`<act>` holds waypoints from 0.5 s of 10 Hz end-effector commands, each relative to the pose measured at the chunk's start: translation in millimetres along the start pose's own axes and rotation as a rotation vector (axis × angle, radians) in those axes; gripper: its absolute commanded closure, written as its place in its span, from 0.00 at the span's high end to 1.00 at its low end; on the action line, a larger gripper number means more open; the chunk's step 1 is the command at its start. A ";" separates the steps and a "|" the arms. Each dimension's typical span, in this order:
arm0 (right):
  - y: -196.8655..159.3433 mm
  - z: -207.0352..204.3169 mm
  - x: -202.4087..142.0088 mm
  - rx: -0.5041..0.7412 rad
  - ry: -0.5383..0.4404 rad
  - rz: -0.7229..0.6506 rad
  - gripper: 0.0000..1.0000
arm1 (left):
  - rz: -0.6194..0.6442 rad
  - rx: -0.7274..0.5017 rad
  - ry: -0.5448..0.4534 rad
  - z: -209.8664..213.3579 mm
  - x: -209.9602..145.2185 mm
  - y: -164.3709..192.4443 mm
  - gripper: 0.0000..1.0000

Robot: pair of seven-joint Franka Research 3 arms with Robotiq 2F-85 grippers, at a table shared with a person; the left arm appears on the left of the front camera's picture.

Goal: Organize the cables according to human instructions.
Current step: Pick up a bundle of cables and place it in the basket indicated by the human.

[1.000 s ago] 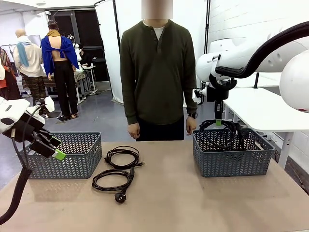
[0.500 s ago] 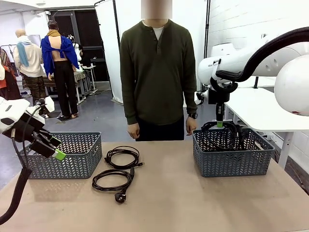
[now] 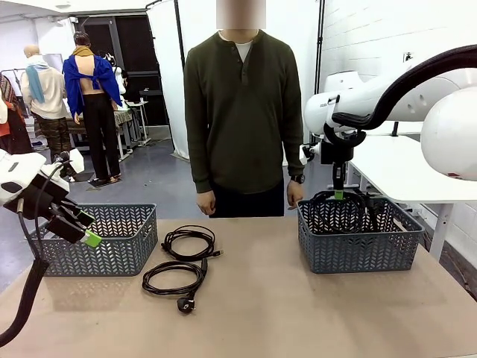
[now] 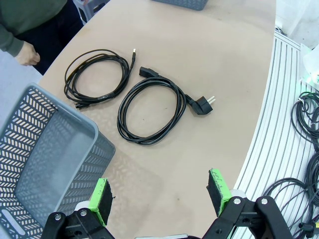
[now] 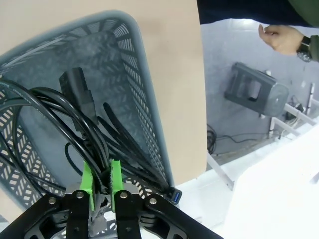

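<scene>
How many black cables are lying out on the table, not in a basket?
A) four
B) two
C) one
B: a thin cable and a cable with a plug lie coiled side by side on the table.

Right claw [image 3: 338, 195] is gripping a cable bundle [image 3: 352, 203] over the right basket [image 3: 358, 252]; two loose cables [image 3: 188, 259] are lying on the bench [image 3: 268, 317].

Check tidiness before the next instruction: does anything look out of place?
The cable bundle in the right pincer arches above the right basket's rim, not settled inside; two coiled cables lie loose on the table.
</scene>
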State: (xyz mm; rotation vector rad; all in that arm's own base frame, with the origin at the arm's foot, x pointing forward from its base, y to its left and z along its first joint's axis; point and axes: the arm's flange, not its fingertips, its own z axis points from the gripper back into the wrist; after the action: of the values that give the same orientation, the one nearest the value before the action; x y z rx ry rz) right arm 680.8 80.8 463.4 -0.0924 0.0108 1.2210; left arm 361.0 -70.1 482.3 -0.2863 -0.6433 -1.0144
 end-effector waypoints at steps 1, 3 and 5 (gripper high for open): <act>-3.6 8.0 2.9 0.003 0.027 0.004 0.55 | -0.017 -0.015 -0.013 -0.5 -2.6 3.7 1.00; 1.8 17.8 0.4 0.012 0.045 -0.006 0.94 | -0.017 -0.015 -0.013 -0.5 -2.6 3.7 1.00; 3.4 23.6 -1.5 0.013 0.049 -0.010 1.00 | -0.017 -0.015 -0.013 -0.5 -2.6 3.7 1.00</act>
State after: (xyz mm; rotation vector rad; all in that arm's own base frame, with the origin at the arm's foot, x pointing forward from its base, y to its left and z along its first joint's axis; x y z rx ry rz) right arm 674.8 80.6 482.8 -0.0918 0.0411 1.2200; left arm 361.0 -70.1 482.3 -0.2863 -0.6433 -1.0144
